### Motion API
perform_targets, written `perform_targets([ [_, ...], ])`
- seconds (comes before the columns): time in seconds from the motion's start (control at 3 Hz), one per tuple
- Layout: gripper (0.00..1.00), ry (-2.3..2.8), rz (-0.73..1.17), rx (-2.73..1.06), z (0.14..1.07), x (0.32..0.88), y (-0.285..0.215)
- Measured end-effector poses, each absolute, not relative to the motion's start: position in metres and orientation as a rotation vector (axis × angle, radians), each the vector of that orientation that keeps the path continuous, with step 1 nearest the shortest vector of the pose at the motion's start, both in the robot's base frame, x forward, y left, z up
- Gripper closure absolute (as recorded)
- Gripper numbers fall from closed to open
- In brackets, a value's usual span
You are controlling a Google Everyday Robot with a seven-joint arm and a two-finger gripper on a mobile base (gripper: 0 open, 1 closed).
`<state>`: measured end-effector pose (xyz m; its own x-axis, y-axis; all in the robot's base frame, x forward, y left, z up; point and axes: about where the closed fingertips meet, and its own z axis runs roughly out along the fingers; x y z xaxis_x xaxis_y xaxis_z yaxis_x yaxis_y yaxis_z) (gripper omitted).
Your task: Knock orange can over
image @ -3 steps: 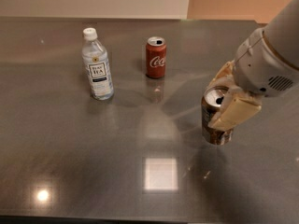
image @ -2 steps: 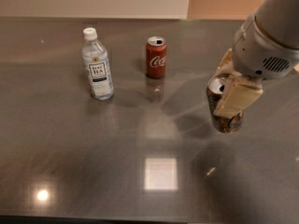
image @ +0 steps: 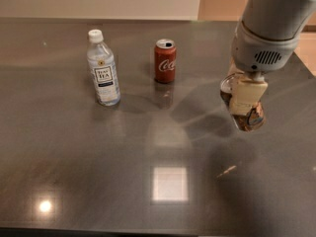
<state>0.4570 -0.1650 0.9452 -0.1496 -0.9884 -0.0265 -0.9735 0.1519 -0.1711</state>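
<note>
The orange can (image: pixel 255 118) is at the right of the dark table, tilted, with its silver top leaning left. My gripper (image: pixel 244 105) comes down from the grey arm above and is starting to open around the can. One cream finger (image: pixel 247 95) crosses the can's front and hides most of its label. The can's lower end shows just below the finger, clear of the table surface.
A red Coca-Cola can (image: pixel 165 61) stands upright at the middle back. A clear tea bottle with a white cap (image: pixel 103 69) stands to its left. The grey table (image: pixel 74 172) reflects a ceiling light in front. The table's right edge runs close behind the arm.
The gripper and the orange can have moved together a little to the right and back. The can has gone from upright to tilted.
</note>
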Motion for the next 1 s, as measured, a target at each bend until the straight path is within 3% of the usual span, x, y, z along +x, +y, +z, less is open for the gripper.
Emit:
perform_targets([
  [1.0,0.13,2.301,-0.204,-2.121,0.904,0.485,-0.154],
])
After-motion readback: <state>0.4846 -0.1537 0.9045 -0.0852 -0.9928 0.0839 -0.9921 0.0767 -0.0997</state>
